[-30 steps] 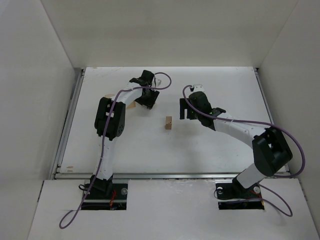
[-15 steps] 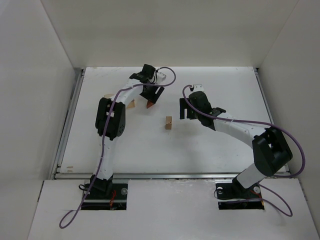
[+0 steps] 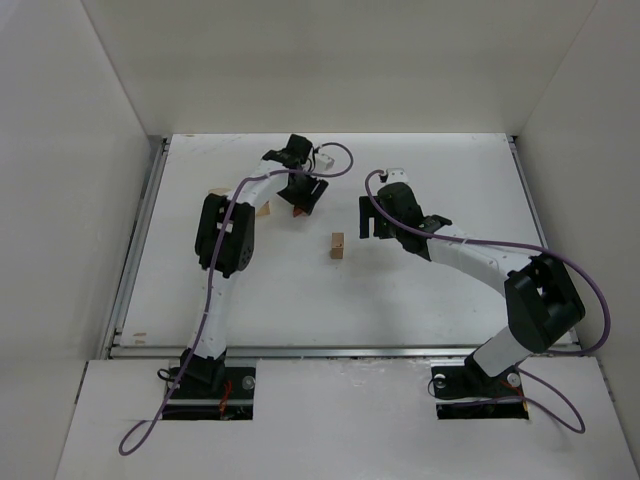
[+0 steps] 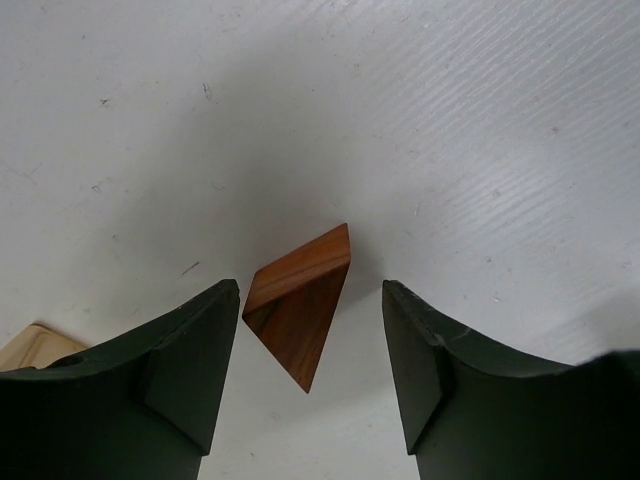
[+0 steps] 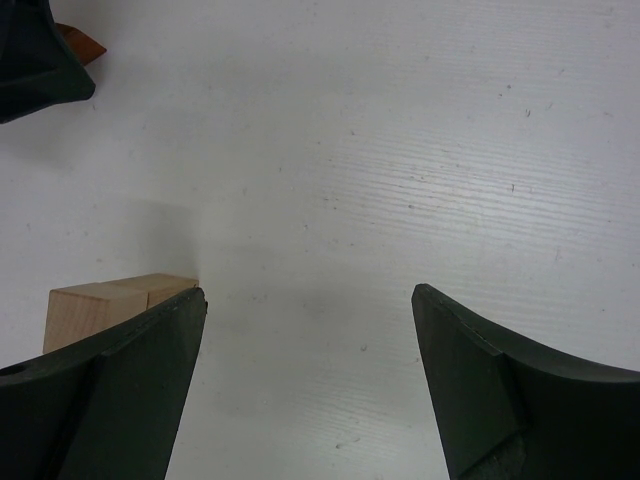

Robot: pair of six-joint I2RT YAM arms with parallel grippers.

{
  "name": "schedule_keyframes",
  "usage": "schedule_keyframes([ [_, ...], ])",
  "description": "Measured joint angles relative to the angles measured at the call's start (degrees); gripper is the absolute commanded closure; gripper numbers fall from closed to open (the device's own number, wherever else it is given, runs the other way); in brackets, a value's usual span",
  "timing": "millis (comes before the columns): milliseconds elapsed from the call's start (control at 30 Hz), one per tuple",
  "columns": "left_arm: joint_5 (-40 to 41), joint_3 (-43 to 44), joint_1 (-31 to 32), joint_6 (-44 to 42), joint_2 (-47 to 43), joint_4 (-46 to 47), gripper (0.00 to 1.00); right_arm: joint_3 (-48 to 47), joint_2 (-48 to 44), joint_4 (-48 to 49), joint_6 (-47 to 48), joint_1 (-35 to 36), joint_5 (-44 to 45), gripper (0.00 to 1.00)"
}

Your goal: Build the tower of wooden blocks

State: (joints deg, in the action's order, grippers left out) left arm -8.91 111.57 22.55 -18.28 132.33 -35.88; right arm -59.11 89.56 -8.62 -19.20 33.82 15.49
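Bright, even, diffuse light fills the white enclosure in the top view; shadows there are faint and soft-edged; in the left wrist view a broad grey shadow lies on the table around the sharply focused roof piece; in the right wrist view a paler shadow spreads beside the tan cuboid; wood grain reads clearly.

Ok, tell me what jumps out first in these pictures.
A reddish-brown wedge shows between the jaws of the open left gripper, toward the back of the table. A tan block stands mid-table, close beside the open right gripper.
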Motion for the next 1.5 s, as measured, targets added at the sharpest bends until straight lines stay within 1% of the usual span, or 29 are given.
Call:
schedule_keyframes([
  [233, 0.15, 0.0, 0.39, 0.2, 0.63, 0.04, 0.57, 0.0, 0.0, 0.0, 0.0, 0.0, 0.0, 0.11],
  [367, 0.79, 0.0, 0.61, 0.11, 0.66, 0.04, 0.71, 0.0, 0.0, 0.0, 0.0, 0.0, 0.0, 0.11],
  [400, 1.05, 0.0, 0.61, 0.02, 0.66, 0.07, 0.78, 0.0, 0.0, 0.0, 0.0, 0.0, 0.0, 0.11],
  [500, 1.75, 0.0, 0.68, -0.13, 0.66, 0.13, 0.88, 0.0, 0.0, 0.0, 0.0, 0.0, 0.0, 0.11],
  [533, 2.21, 0.0, 0.81, -0.24, 0.66, 0.24, 0.99, 0.0, 0.0, 0.0, 0.0, 0.0, 0.0, 0.11],
  [567, 2.71, 0.0, 0.94, -0.33, 0.66, 0.42, 1.0, 0.0, 0.0, 0.0, 0.0, 0.0, 0.0, 0.11],
  [700, 6.36, -0.24, 1.57, -1.49, 0.46, 1.81, 1.0, 0.0, 0.0, 0.0, -0.02, -0.17, -0.02, 0.1],
  [800, 11.04, -1.81, 2.89, -3.65, -0.96, 4.59, 1.0, -0.02, -0.07, 0.0, -0.07, -1.29, -0.74, 0.1],
  [833, 12.66, -2.49, 3.39, -4.46, -1.81, 5.46, 1.0, -0.04, -0.26, 0.0, -0.07, -2.1, -1.09, 0.08],
  [967, 17.46, -3.41, 4.81, -8.02, -5.86, 9.49, 1.0, -0.04, -3.19, 0.17, -0.09, -7.58, -4.44, 0.07],
  [1067, 19.43, -6.23, 5.07, -11.45, -11.19, 15.43, 1.0, -0.04, -7.1, 1.97, 0.22, -12.7, -9.16, 0.07],
  [1167, 19.82, -11.47, 4.98, -17.79, -18.4, 23.61, 1.0, -0.04, -11.02, 4.52, 1.81, -17.9, -14.56, 0.07],
  [1200, 19.8, -13.86, 4.98, -19.26, -21.46, 24.81, 1.0, -0.04, -11.98, 5.16, 2.54, -19.23, -15.98, 0.07],
  [1267, 18.82, -18.62, 5.03, -24.41, -26.99, 30.4, 1.0, -0.35, -13.29, 6.05, 4.55, -22.08, -20.68, 0.06],
  [1367, 16.15, -27.58, 5.86, -32.5, -34.8, 39.74, 1.0, -1.9, -13.38, 6.32, 8.09, -26.03, -29.14, 0.06],
  [1500, 11.04, -40.54, 8.59, -43.89, -43.67, 49.64, 1.0, -4.44, -13.03, 6.54, 12.13, -29.03, -39.71, 0.06],
])
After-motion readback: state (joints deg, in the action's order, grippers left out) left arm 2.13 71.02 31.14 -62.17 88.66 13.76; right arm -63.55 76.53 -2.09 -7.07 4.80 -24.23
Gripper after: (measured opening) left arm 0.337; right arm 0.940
